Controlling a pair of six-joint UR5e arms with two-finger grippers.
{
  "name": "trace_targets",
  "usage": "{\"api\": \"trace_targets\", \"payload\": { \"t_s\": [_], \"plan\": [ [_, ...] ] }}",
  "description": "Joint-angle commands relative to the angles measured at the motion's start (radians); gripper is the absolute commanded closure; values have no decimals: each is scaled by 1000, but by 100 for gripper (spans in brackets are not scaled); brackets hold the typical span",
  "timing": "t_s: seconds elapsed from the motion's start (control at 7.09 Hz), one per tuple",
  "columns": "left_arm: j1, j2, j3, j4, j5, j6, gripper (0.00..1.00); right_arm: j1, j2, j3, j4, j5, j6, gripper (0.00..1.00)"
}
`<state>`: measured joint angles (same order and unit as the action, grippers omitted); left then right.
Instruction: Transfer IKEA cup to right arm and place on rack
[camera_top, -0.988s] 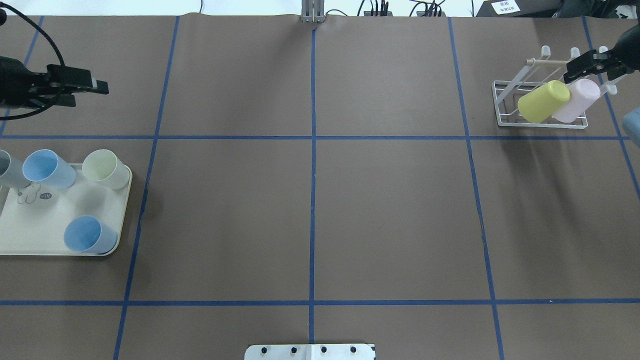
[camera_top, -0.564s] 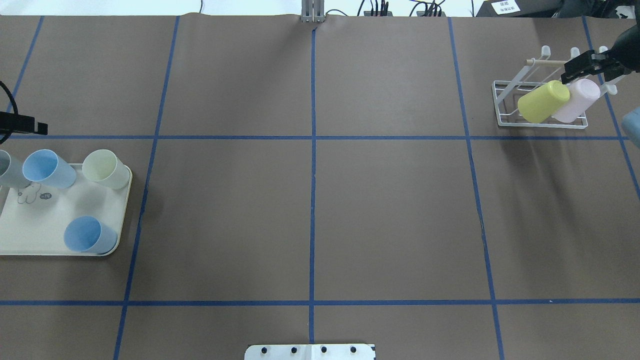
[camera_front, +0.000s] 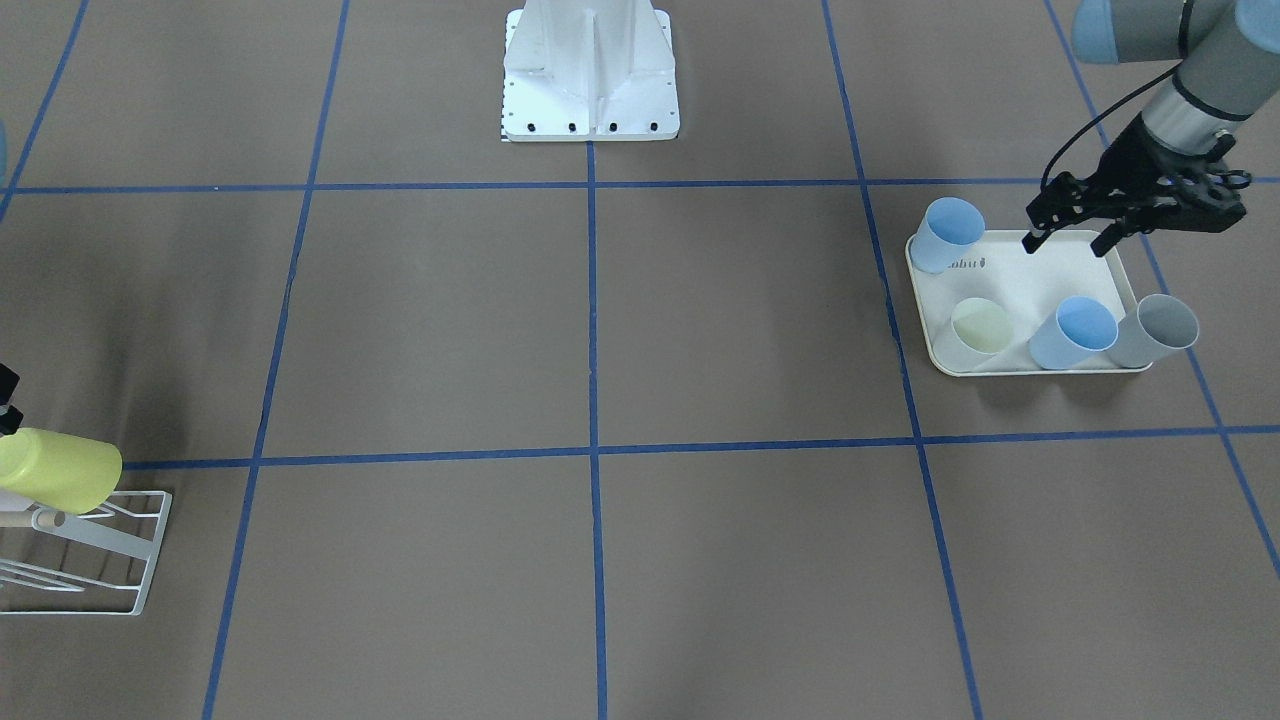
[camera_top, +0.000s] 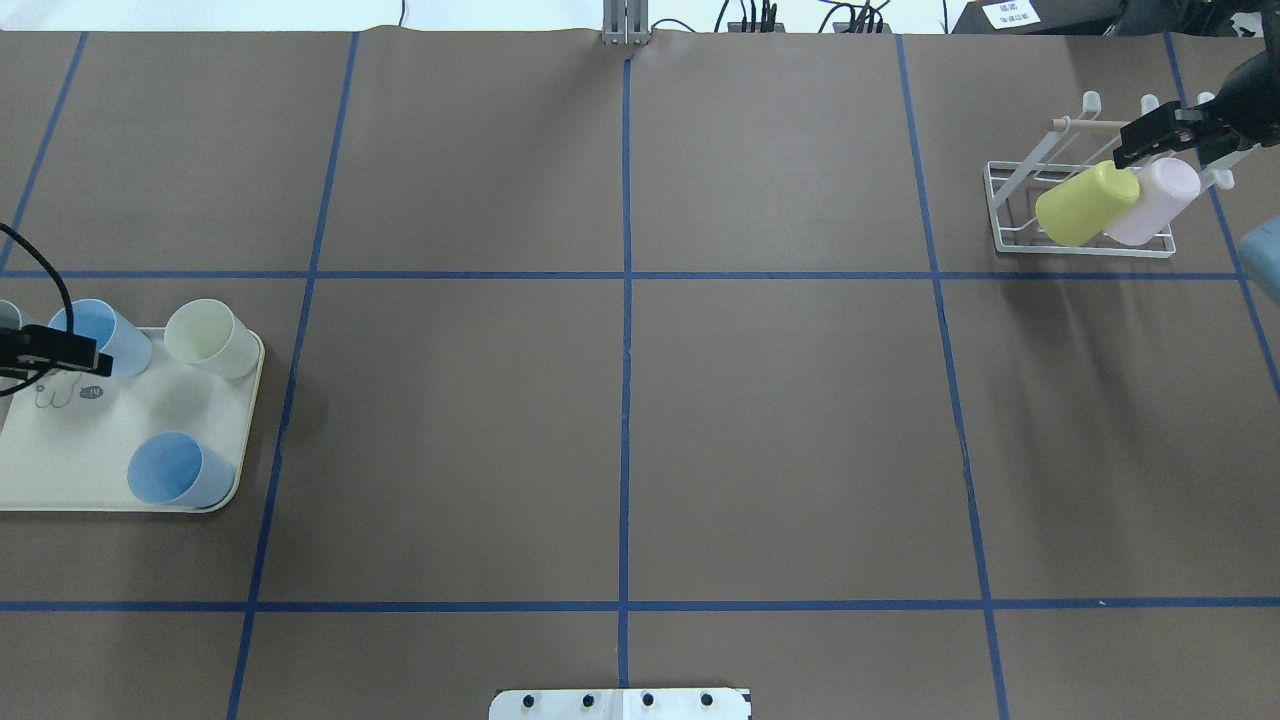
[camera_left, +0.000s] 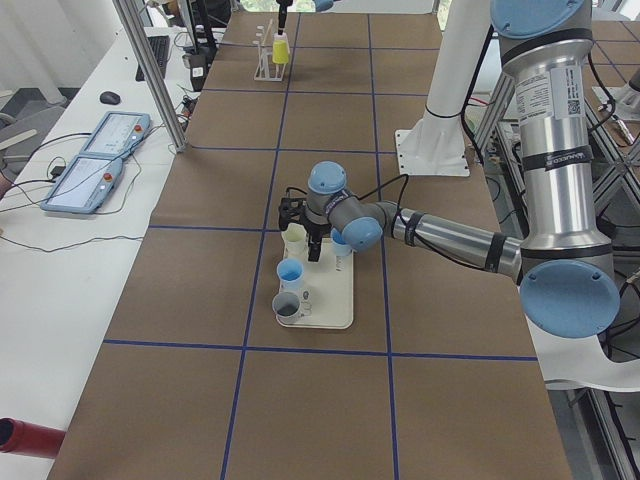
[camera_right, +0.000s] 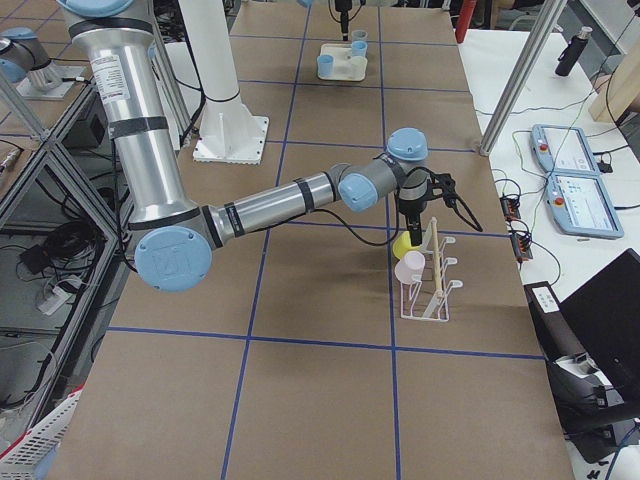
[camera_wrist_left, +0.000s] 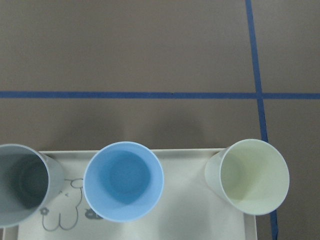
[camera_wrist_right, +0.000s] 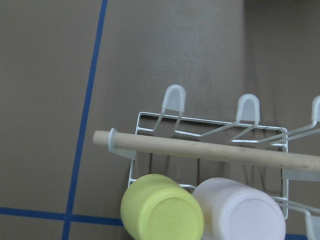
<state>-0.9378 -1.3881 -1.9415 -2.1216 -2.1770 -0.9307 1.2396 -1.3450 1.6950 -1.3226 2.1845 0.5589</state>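
Note:
Several cups stand upright on a cream tray (camera_front: 1030, 285): two blue cups (camera_top: 170, 470) (camera_wrist_left: 123, 181), a pale green cup (camera_top: 210, 338) and a grey cup (camera_front: 1155, 328). My left gripper (camera_front: 1070, 238) hangs open and empty above the tray, over its far half near the blue cup (camera_front: 1075, 330). At the far right stands the white wire rack (camera_top: 1005, 200) with a wooden dowel (camera_wrist_right: 200, 150). A yellow-green cup (camera_top: 1085, 205) and a pink cup (camera_top: 1155, 200) lie tilted on its prongs. My right gripper (camera_top: 1165, 150) hovers just above them, open and holding nothing.
The white mount plate (camera_front: 590, 70) of the robot's base sits at the near middle edge. Blue tape lines (camera_top: 625, 400) divide the brown table cover into squares. Three spare capped prongs (camera_wrist_right: 173, 97) of the rack stick up behind the dowel.
My left gripper has swung from the far left of the table toward the robot and now sits over the tray. My right gripper has shifted slightly left above the rack.

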Motion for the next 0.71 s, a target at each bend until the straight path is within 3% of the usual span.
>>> {"api": "trace_targets", "payload": {
  "t_s": [0.0, 0.14, 0.28, 0.42, 0.56],
  "plan": [
    [111, 1, -5, -1, 6, -77, 0, 0, -13, 37, 0, 37, 13, 0],
    [132, 1, 1, 2, 6, -79, 1, 0, -13, 35, 0, 37, 13, 0],
    [143, 1, 4, 2, 8, -79, 8, 0, -14, 37, 0, 38, 13, 0],
    [152, 3, 3, 2, 8, -82, 22, 0, -16, 37, 0, 37, 13, 0],
    [165, 6, 7, 3, 8, -83, 50, 0, -16, 34, 0, 37, 13, 0]
  ]
}}
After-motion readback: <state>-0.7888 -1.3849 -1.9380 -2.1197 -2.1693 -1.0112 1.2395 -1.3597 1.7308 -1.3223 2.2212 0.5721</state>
